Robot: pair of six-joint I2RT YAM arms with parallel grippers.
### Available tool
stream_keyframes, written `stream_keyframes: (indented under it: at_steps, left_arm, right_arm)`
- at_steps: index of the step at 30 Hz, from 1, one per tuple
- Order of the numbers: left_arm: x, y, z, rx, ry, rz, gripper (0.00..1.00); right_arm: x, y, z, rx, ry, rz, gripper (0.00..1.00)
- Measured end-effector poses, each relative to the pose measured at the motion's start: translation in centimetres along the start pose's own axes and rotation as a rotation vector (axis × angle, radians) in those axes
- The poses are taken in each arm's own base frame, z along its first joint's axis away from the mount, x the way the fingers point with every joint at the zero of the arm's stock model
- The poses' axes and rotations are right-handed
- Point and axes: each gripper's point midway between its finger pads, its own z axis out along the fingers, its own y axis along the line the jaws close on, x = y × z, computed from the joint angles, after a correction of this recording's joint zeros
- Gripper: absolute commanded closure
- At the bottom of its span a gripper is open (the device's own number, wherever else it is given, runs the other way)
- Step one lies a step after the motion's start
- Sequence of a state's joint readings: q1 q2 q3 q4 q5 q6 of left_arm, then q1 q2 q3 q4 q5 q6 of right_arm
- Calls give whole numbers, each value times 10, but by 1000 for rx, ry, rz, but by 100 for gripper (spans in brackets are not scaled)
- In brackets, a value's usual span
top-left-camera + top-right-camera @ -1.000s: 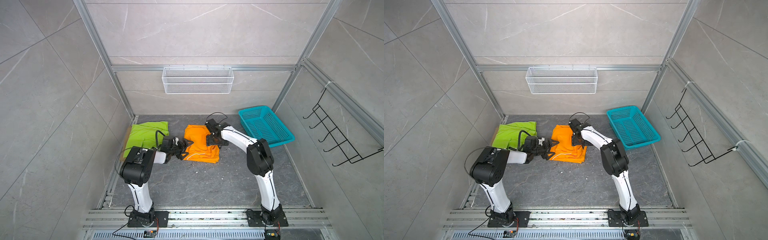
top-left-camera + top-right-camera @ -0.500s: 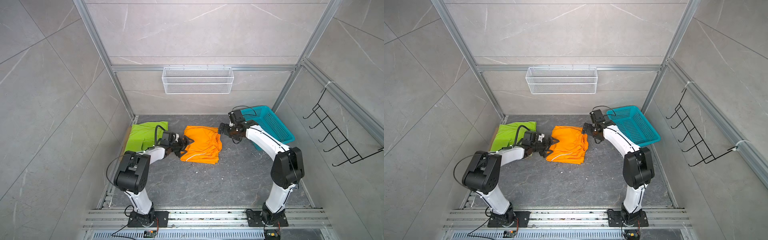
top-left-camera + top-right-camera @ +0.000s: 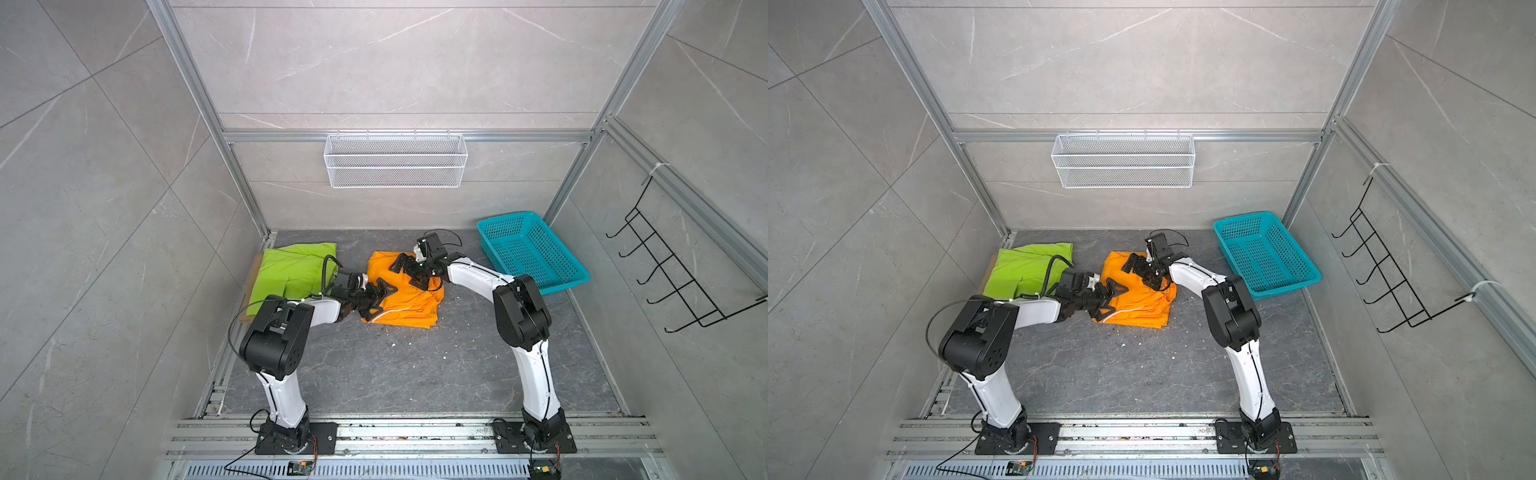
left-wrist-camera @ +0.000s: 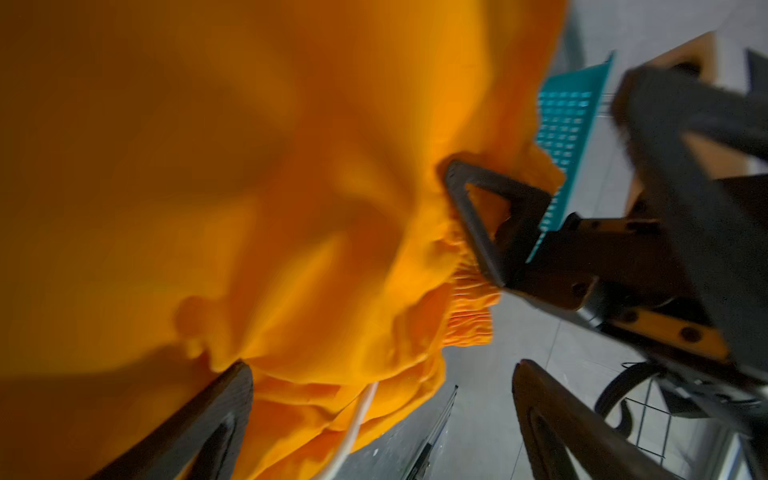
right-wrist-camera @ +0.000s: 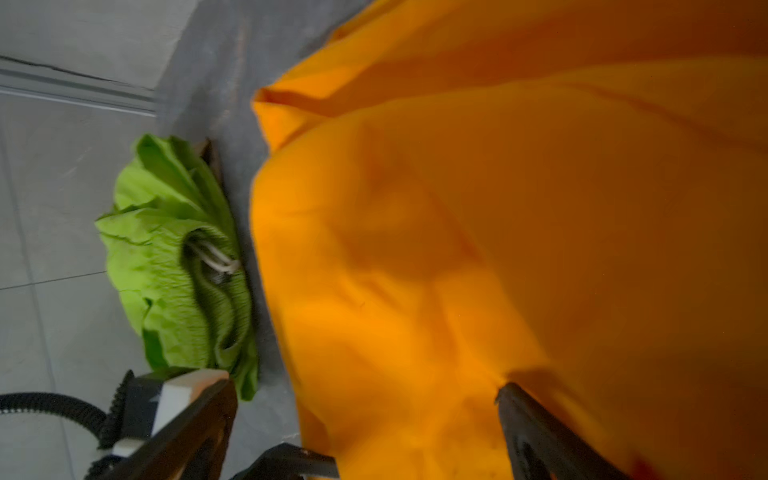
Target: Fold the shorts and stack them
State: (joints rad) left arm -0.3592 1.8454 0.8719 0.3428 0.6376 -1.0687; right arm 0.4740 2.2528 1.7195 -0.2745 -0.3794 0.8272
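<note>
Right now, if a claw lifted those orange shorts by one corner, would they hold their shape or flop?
Probably flop: the orange shorts lie creased and bunched, so any unheld part would likely sag. They look like thin, light cloth, easy to lift. The loose white cord may dangle or snag.

- Shorts: two pairs in plain view, the orange shorts and the lime green shorts; one tan edge shows under the green.
- Teal basket: one.
- White wire basket on the back wall: one.
- Black hook rack: one.
- Robot arms: two, left arm and right arm.
</note>
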Motion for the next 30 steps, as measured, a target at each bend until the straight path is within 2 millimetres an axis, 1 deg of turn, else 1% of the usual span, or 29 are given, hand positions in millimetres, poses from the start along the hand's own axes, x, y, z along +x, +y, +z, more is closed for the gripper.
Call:
stream_keyframes:
  at_steps: [2,4,13,15,17,19,21,24,26,27,28,30]
  left_arm:
    - [1,0,-1,15,-8,12,0]
    - [3,1,-2,30,-15,27,0]
    - [16,10,-12,62,-35,82,0]
    - [17,8,-13,63,-33,82,0]
    - [19,6,-15,48,-22,72,0]
    - [18,2,-19,18,-10,57,0]
    - [15,-12,-24,-1,-4,61,0]
    - [2,-54,-37,25,-30,125,0]
    - [-7,-83,-46,67,-56,178,0]
    - [-10,-91,-48,81,-64,192,0]
    - [-13,-95,-49,89,-69,198,0]
    - [-15,-86,-46,76,-66,183,0]
  right_arm:
    - [-8,-16,1,12,3,-4,0]
    - [-18,-24,-5,11,-3,-23,0]
    - [-79,-46,-40,29,-87,-144,0]
    - [-86,-53,-46,43,-91,-146,0]
    - [-89,-56,-52,44,-95,-138,0]
    - [-83,-55,-60,34,-95,-116,0]
    - [-67,-49,-75,18,-88,-88,0]
    - [-45,-22,-103,-43,-108,-68,0]
    - [-32,1,-114,-107,-126,-81,0]
    - [-25,9,-115,-130,-126,-85,0]
    - [-17,15,-112,-152,-120,-87,0]
    - [1,18,-99,-177,-90,-82,0]
